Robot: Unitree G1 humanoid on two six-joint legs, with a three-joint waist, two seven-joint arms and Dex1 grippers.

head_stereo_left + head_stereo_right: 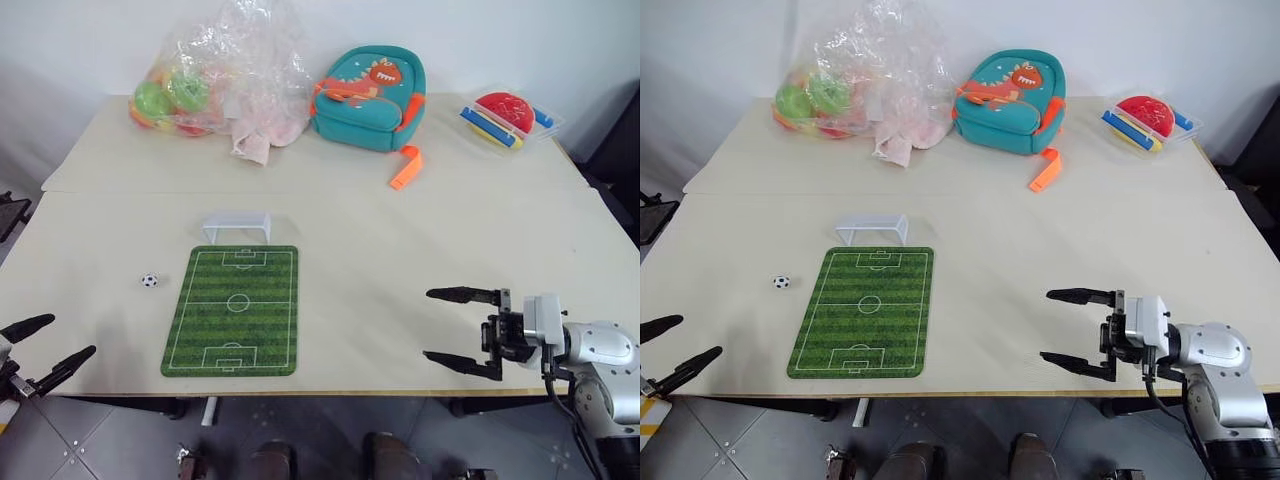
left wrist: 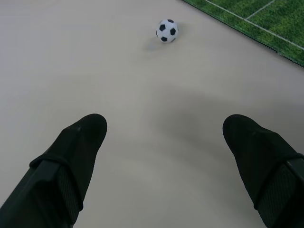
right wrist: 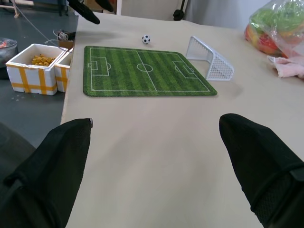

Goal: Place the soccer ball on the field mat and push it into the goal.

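The wide beige matte table, made of two tops butted along a seam, carries everything; positions below are given relative to the field mat. The flat green rectangular field mat, striped in two greens with white printed pitch lines and rounded corners, lies near the table's front edge; no readable writing or brand on it or on anything else. Far behind the mat sits a crinkled clear plastic bag holding glossy green and orange balls and a pink cloth. Behind the mat and to its right is a teal soft fabric backpack with an orange dinosaur figure and an orange strap, and further right a clear flat tray with a red disc and blue bars. The small white plastic goal frame with mesh netting stands just behind the mat's far short edge. The right gripper hovers well right of the mat, black fingers spread apart, empty. The left gripper hovers well left of the mat at the front edge, fingers spread wide, empty. The tiny white soccer ball with black patches rests on bare table just left of the mat, not on it.
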